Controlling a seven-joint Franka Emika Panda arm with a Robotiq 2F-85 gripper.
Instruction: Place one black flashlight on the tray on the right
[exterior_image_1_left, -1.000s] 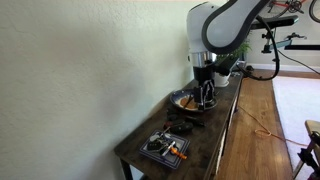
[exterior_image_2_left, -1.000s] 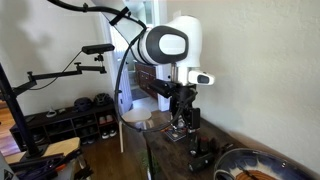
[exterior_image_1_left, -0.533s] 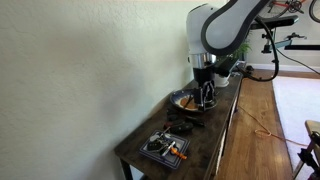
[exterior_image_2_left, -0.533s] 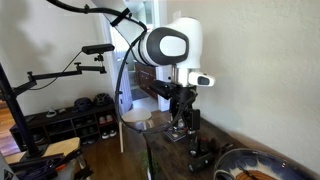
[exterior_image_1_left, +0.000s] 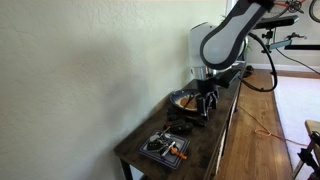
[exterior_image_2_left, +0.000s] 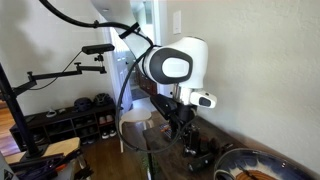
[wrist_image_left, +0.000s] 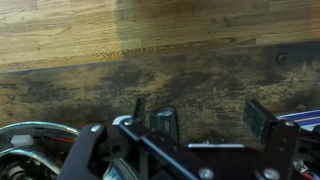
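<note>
One black gripper (exterior_image_1_left: 207, 103) on the single white robot arm (exterior_image_1_left: 228, 35) hung low over the long dark wooden table (exterior_image_1_left: 205, 140). It was just beside the one round dark tray with a shiny rim (exterior_image_1_left: 176, 98). Its fingers were spread wide, holding nothing. One rectangular dark tray (exterior_image_1_left: 147, 150) sat well apart, holding small dark items and one orange piece (exterior_image_1_left: 178, 152). The black flashlights were too small to pick out or count.
</note>
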